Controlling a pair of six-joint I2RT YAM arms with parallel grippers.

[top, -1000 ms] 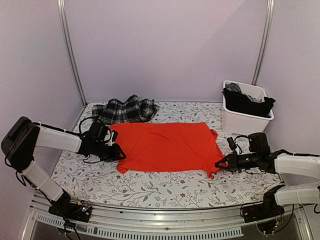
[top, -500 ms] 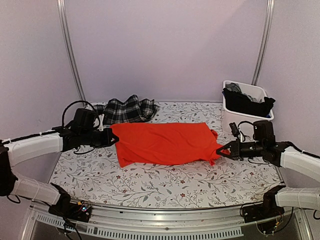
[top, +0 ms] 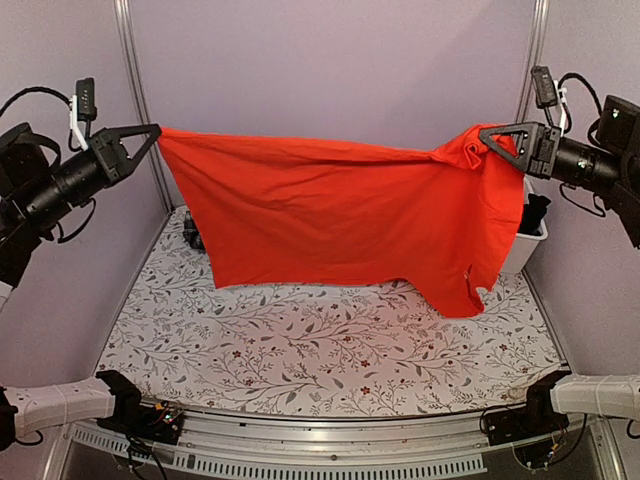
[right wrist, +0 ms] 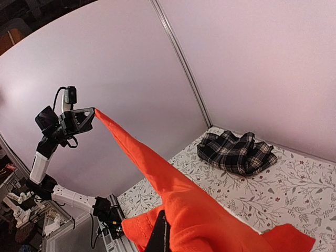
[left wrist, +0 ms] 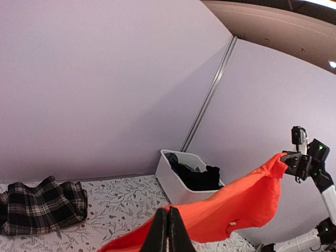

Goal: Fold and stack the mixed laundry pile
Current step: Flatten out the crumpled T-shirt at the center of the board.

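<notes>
As left gripper (top: 157,131) and right gripper (top: 483,134) clamp it, orange-red garment (top: 330,215) hangs aloft.

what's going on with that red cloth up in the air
Two robot arms hold the orange-red garment spread out between them, high above the floral tablecloth. The left claw is shut on one top corner and the right claw on the other, so the cloth hangs like a curtain. The plaid garment lies crumpled at the far left of the table, and dark clothes sit in the white bin at the far right.
</notes>
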